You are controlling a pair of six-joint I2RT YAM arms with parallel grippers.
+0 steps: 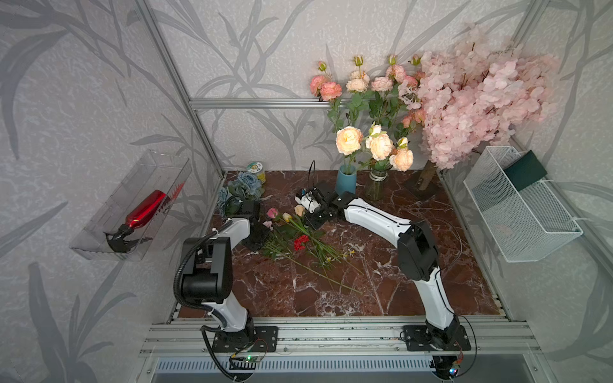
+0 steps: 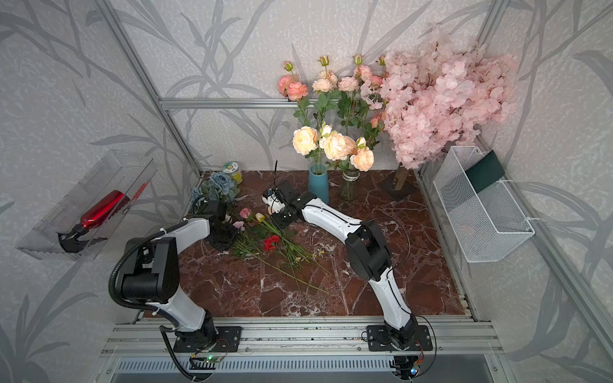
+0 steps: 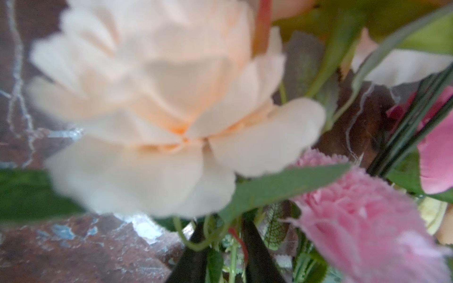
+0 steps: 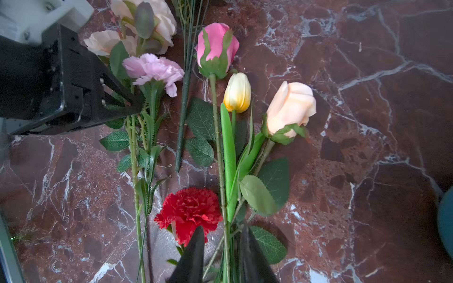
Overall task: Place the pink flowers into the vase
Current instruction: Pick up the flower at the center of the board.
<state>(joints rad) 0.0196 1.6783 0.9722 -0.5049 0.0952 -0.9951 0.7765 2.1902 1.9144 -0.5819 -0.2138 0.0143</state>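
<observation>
I'm clamping my left gripper (image 4: 138, 107) on the pink flowers (image 4: 169, 27) beside the red carnation (image 4: 188, 213), not yet lifting toward the vase (image 1: 346, 181); right gripper (image 4: 222, 231) unclear.

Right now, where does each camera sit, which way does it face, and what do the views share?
Both top views: high above the front rail, facing down and back; table, left arm, right arm.
Left wrist: on that arm, close over the pink flowers and pink carnation; left fingers show.
Right wrist: looks down past the right fingers at the red carnation; left gripper shows.
Shared: both wrist views show the pink carnation.
</observation>
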